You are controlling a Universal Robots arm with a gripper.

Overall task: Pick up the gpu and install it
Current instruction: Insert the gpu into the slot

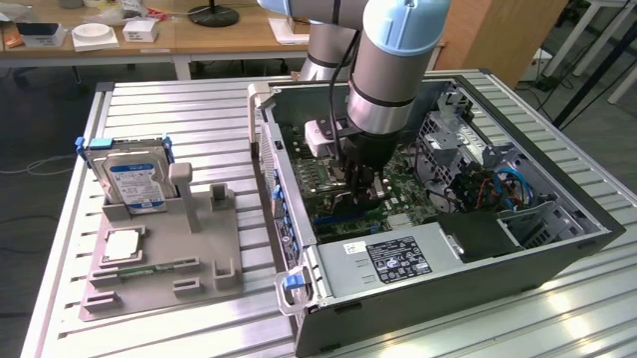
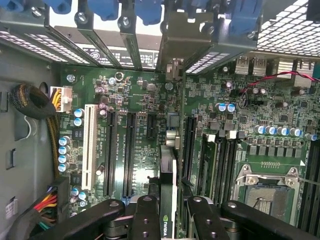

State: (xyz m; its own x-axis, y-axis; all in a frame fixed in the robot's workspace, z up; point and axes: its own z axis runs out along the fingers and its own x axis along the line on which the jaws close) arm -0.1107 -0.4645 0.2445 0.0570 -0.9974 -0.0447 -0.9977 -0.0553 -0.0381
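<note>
The gpu (image 2: 166,172) is a thin dark card seen edge-on, with a green logo near its lower end. It stands between my two black fingers (image 2: 146,215), and my gripper (image 2: 172,205) is shut on it. It hangs just above the green motherboard (image 2: 150,95), beside the long black expansion slots (image 2: 128,150). From the exterior view, my gripper (image 1: 360,192) reaches straight down into the open computer case (image 1: 557,246), low over the board in its middle.
A grey holder tray (image 1: 159,287) on the exterior view's left carries a silver hard drive (image 1: 134,179), a square chip (image 1: 121,245) and a green memory stick (image 1: 149,270). Inside the case are the power supply (image 1: 398,257), cable bundles (image 1: 497,186), a white slot (image 2: 90,145) and the processor socket (image 2: 270,192).
</note>
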